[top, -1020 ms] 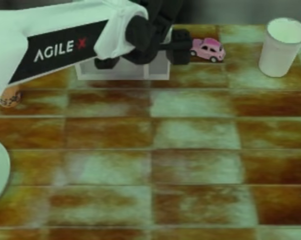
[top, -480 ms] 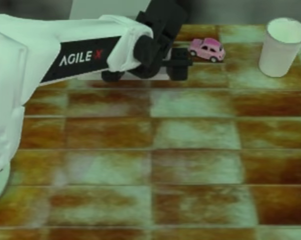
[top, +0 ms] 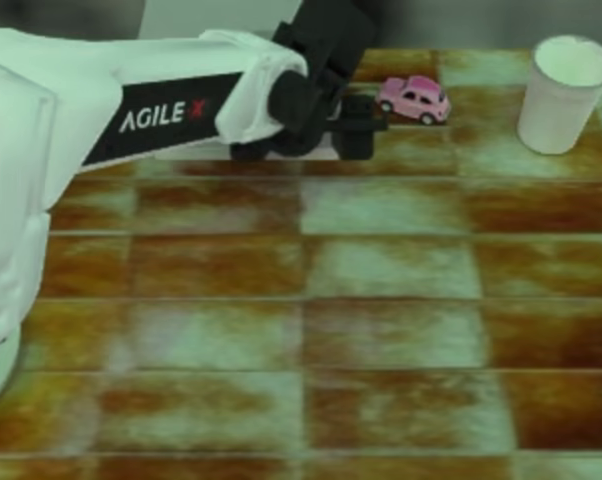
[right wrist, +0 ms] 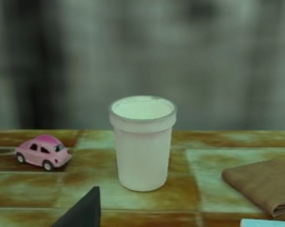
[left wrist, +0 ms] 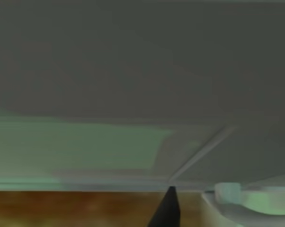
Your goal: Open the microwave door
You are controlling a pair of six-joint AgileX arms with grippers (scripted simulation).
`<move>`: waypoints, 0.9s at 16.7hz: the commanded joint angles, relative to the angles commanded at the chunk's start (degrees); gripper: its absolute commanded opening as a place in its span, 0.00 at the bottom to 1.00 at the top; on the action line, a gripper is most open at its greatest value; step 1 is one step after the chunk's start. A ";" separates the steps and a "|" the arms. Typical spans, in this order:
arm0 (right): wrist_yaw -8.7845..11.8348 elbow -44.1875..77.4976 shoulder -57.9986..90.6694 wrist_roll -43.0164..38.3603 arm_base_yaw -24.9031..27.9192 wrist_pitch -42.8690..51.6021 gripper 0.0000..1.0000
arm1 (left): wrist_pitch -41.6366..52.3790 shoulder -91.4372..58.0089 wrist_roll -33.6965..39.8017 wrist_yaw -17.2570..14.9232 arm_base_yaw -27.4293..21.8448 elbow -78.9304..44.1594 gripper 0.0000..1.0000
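Note:
The microwave [top: 211,15] stands at the back left of the table, and my left arm lies across most of it. Only a pale strip of its front [top: 191,155] shows below the arm, so the microwave door cannot be made out in the top view. My left gripper [top: 364,125] is at the microwave's right front corner, close to the pink car. A flat grey face of the microwave [left wrist: 133,61] fills the left wrist view at very short range. My right arm is outside the top view. Just a dark part of my right gripper [right wrist: 85,213] shows in its wrist view.
A pink toy car [top: 415,99] sits just right of the left gripper. A white cup [top: 566,92] stands at the back right. A folded brown cloth [right wrist: 261,184] lies beside the cup in the right wrist view. The tiled brown table [top: 381,330] spreads toward the front.
My left arm has swung toward the right and over the microwave, covering the front that showed a second ago. The gripper moved slightly toward the front. Car and cup stayed put.

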State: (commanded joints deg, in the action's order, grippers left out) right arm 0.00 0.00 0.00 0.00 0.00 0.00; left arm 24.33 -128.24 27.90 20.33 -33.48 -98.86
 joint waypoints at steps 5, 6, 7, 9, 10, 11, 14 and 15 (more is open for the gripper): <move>0.00 0.00 0.00 0.00 0.00 0.00 1.00 | 0.00 0.00 0.00 0.00 0.00 0.00 0.00; 0.00 0.00 0.00 0.00 0.00 0.00 1.00 | 0.00 0.00 0.00 0.00 0.00 0.00 0.00; 0.00 0.00 0.00 0.00 0.00 0.00 1.00 | 0.00 0.00 0.00 0.00 0.00 0.00 0.00; 0.00 0.00 0.00 0.00 0.00 0.00 1.00 | 0.00 0.00 0.00 0.00 0.00 0.00 0.00; 0.00 0.00 0.00 0.00 0.00 0.00 1.00 | 0.00 0.00 0.00 0.00 0.00 0.00 0.00; 0.00 0.00 0.00 0.00 0.00 0.00 1.00 | 0.00 0.00 0.00 0.00 0.00 0.00 0.00; 0.00 0.00 0.00 0.00 0.00 0.00 1.00 | 0.38 1.60 0.20 -0.75 -2.12 3.11 0.00; 0.00 0.00 0.00 0.00 0.00 0.00 1.00 | 0.02 2.06 0.35 -0.46 -2.09 3.79 0.00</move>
State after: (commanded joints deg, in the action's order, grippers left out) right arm 0.00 0.00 0.00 0.00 0.00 0.00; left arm 24.35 -126.18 28.26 19.87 -35.57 -95.06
